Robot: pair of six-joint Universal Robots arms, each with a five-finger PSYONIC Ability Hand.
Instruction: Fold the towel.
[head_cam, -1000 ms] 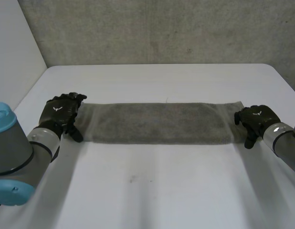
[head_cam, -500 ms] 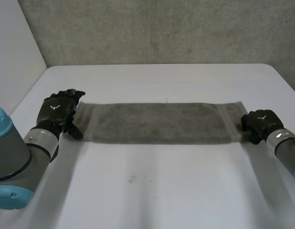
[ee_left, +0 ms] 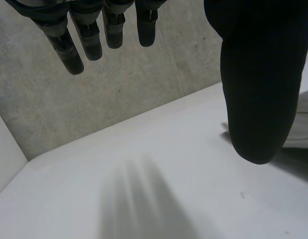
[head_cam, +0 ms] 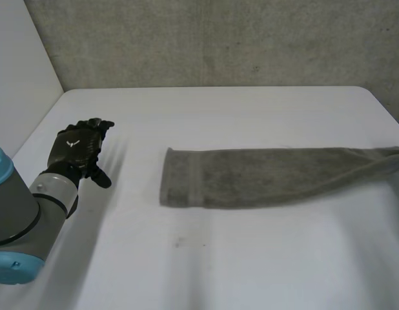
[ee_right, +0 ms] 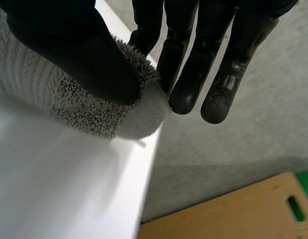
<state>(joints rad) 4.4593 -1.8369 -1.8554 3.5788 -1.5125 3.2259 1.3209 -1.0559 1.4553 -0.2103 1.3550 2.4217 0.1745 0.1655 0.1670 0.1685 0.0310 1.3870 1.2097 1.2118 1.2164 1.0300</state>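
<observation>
Head view: shows the towel (head_cam: 264,177) stretched along the table (head_cam: 186,271), right end lifted at the table's edge; puts the left hand (head_cam: 75,150) well apart from it. Left wrist view: confirms straight fingers (ee_left: 74,50) holding nothing, with perhaps a pale towel sliver beside the thumb. Right wrist view: catches the right hand (ee_right: 194,30) pinching the towel's end between thumb and fingers.

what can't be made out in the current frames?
- Head view: the towel's right end is cut off by the frame edge.
- Right wrist view: the right robot hand pinches the towel; its thumb hides which corner or edge.
- Left wrist view: the left robot hand's thumb blocks most of the towel's near end.
</observation>
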